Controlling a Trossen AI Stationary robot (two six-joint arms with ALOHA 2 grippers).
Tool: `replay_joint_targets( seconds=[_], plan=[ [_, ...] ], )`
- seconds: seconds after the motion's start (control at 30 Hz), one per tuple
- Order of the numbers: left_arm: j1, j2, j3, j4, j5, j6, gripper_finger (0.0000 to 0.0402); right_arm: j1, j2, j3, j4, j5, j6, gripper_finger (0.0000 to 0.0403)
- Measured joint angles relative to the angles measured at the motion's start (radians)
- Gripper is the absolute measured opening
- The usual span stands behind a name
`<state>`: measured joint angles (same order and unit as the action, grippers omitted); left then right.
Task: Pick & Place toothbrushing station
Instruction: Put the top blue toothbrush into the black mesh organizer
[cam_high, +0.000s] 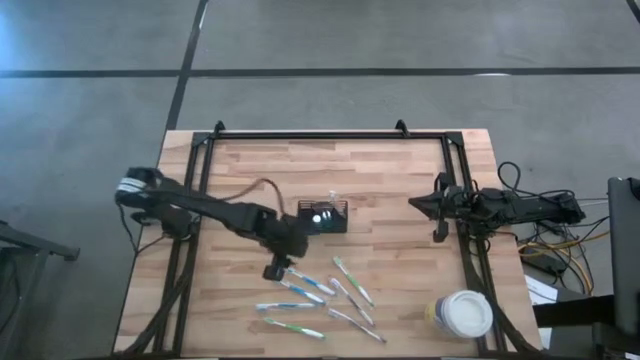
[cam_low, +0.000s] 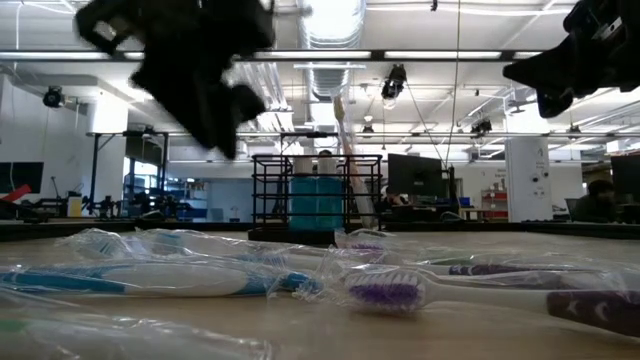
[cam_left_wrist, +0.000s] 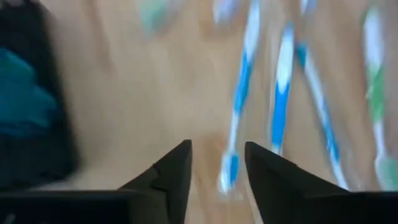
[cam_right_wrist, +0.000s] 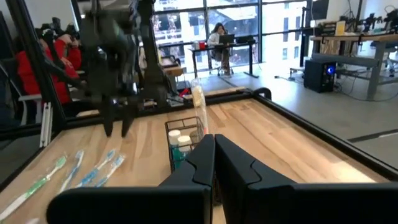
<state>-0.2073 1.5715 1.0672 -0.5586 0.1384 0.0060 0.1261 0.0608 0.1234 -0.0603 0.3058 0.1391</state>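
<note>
Several toothbrushes (cam_high: 318, 298) lie loose on the table (cam_high: 400, 180), fanned out on the near side, just beyond your left pincer (cam_high: 277, 268). It hangs above the table with fingers partly apart and nothing between them; the left wrist view shows the end of a blue-handled brush (cam_left_wrist: 239, 106) in the gap, on the table below.

That brush's long axis runs roughly in line with the pincer's forward look, so the fingers straddle it across its width. My read: drop straight down and close on the handle, no wrist turn needed. A second blue brush (cam_left_wrist: 281, 102) sits just beside it, nearly parallel, so watch you don't catch both.

The black mesh caddy (cam_high: 324, 215) stands upright mid-table, close behind the left pincer toward the table's far side. It already holds one brush standing up and the white-capped tubes (cam_right_wrist: 176, 138).

Right pincer (cam_high: 437, 207) is clenched empty, parked at the right edge of the table, well apart from the brushes. Left arm is clearly nearer.

In the way: the brushes look wrapped in clear film, so they may slip or drag a neighbour. The white-lidded cup (cam_high: 464, 314) sits at the near right corner, clear of the path.
</note>
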Motion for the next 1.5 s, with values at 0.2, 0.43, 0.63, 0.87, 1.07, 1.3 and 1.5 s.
replay_joint_targets(
  seconds=[0.2,0.43,0.63,0.87,1.07,1.3,1.5],
  plan=[
    [-0.037,0.092,-0.001,-0.017,0.010,0.003,0.0171,0.000,0.000,0.002,-0.032,-0.001,0.017,0.0008],
    [-0.072,0.145,0.003,0.001,0.006,0.005,0.0170,0.000,0.000,0.003,-0.037,-0.003,0.019,0.0008],
    [-0.077,0.177,-0.001,0.016,-0.019,0.025,0.0170,0.000,0.000,0.003,-0.036,-0.003,0.017,0.0008],
    [-0.074,0.209,-0.004,0.017,-0.052,0.052,0.0162,0.000,0.000,0.003,-0.037,-0.001,0.011,0.0008],
    [-0.067,0.214,-0.004,0.018,-0.054,0.079,0.0131,0.000,0.001,0.003,-0.039,0.000,0.011,0.0008],
    [-0.064,0.203,-0.004,-0.003,-0.057,0.126,0.0040,0.000,0.001,0.003,-0.039,0.000,0.012,0.0008],
    [-0.064,0.115,-0.006,-0.018,-0.054,0.149,0.0024,0.000,0.001,0.003,-0.039,0.000,0.015,0.0008]
  ],
)
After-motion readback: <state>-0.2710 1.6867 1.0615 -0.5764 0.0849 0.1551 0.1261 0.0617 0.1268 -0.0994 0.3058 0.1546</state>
